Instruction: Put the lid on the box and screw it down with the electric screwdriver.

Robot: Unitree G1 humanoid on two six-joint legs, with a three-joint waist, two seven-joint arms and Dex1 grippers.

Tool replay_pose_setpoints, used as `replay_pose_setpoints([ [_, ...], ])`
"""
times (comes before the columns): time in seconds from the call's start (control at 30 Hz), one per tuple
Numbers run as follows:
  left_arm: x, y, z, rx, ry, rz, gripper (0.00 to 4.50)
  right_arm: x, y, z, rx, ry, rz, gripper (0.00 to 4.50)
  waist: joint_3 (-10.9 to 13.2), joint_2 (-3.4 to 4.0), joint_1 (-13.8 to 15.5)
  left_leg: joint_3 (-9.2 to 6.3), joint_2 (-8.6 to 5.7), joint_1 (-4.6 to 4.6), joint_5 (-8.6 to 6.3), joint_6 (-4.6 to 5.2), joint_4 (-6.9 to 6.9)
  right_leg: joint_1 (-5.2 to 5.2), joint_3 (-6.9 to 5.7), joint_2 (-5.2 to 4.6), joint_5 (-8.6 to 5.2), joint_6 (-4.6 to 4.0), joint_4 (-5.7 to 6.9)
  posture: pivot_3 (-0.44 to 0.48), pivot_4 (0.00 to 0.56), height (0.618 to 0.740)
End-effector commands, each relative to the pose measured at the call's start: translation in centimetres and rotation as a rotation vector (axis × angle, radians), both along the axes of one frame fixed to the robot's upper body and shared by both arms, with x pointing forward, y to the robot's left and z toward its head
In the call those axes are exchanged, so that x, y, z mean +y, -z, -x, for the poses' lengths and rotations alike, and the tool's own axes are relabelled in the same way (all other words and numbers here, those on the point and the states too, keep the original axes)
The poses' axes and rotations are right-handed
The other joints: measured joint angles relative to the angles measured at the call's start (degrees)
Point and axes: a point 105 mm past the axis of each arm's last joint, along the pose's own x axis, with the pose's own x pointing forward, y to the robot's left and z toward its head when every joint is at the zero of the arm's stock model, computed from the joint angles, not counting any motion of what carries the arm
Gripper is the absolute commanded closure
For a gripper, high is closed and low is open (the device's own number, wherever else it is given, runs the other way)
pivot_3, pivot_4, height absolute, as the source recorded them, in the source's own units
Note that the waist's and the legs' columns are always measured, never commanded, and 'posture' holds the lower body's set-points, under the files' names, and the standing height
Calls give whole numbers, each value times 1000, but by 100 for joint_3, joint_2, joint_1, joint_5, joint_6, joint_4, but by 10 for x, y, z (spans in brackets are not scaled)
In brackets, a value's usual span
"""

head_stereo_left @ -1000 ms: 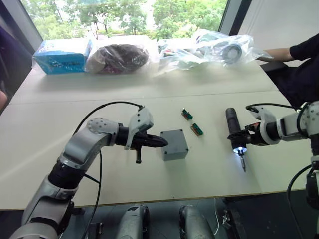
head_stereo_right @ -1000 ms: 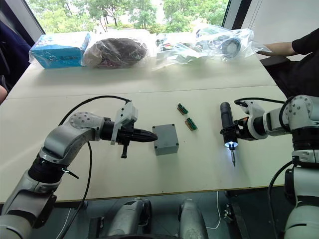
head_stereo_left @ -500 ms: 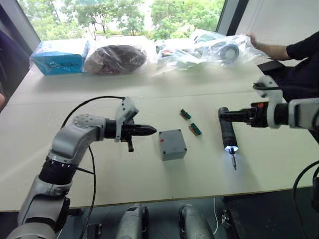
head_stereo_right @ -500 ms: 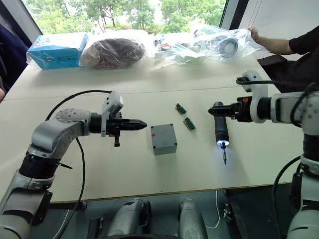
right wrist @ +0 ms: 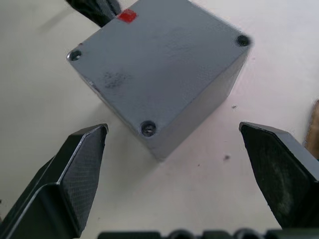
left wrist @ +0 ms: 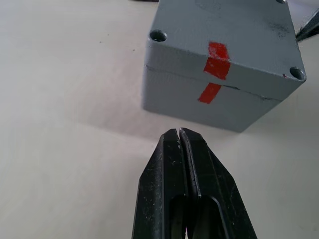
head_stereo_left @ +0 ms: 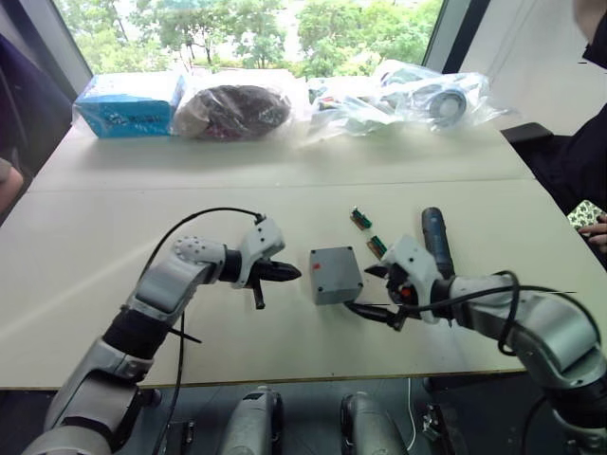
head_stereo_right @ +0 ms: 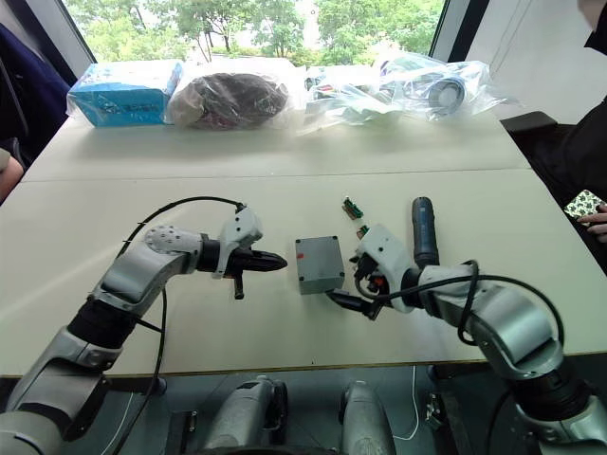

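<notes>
The grey box (head_stereo_left: 335,275) stands mid-table with the lid (right wrist: 159,64) sitting on top of it; red tape (left wrist: 214,69) crosses the seam between them. My left gripper (head_stereo_left: 292,274) is shut and empty, its tip (left wrist: 178,133) a short way off the box's left wall. On the other side my right gripper (head_stereo_left: 361,289) is open, and its fingers (right wrist: 84,154) straddle the box's near right corner without touching it. The dark electric screwdriver (head_stereo_left: 436,241) lies on the table behind my right wrist, held by nothing.
Two small green connectors (head_stereo_left: 360,218) (head_stereo_left: 377,246) lie just behind the box. Plastic bags (head_stereo_left: 427,93), a dark bundle (head_stereo_left: 232,109) and a blue package (head_stereo_left: 128,102) line the table's far edge. A person's hand (head_stereo_left: 596,227) shows at the right edge.
My right gripper has let go of the screwdriver, which now lies on the table, and has swung left to the box, open. The left gripper stays shut beside the box. The camera shifted.
</notes>
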Motion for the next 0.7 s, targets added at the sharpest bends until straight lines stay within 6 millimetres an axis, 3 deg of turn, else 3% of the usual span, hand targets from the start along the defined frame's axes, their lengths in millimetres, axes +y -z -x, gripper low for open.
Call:
replay_pose_setpoints([
  [0.03, -12, -14, -11, -76, 27, 23, 4500, 18, -5, 11, -17, -60, -61, 89, 0, -1, -1, 1, 0, 0, 0, 0, 0, -1, 0, 0, 0, 0, 0, 0, 150, 740],
  [0.17, -22, -18, -21, -89, 16, 56, 4500, 33, -9, 22, 0, -76, -119, 89, 0, -1, -6, 1, 0, 1, 0, 0, 1, 0, 0, 0, 0, 1, 3, 0, 150, 740],
  [0.33, -16, -17, -30, -109, -13, 37, 4500, 35, -18, 26, -15, -64, -127, 89, 0, -1, -4, -1, 1, 2, 0, 0, 1, -2, 0, 1, 0, 1, 10, 0, 150, 740],
  [0.47, 9, -10, -33, -106, -59, -14, 4500, 15, -35, 26, -102, -68, -39, 89, 0, -1, -5, -1, 1, 1, 0, 0, 1, -3, 0, -1, 1, 1, 11, 0, 150, 740],
  [0.57, 22, -5, -24, -78, -47, -45, 4500, -4, -31, 10, -155, -51, 75, 89, 0, 0, -8, -1, 1, 3, 0, 0, 2, -2, 0, -1, 0, 0, 12, 0, 150, 740],
  [0.7, 30, 3, -5, -38, -6, -79, 4500, -8, -22, -7, -187, -72, 125, 89, 0, 0, -17, 1, 2, 4, 0, 0, 2, -4, 0, 0, 0, 0, 13, 0, 150, 740],
])
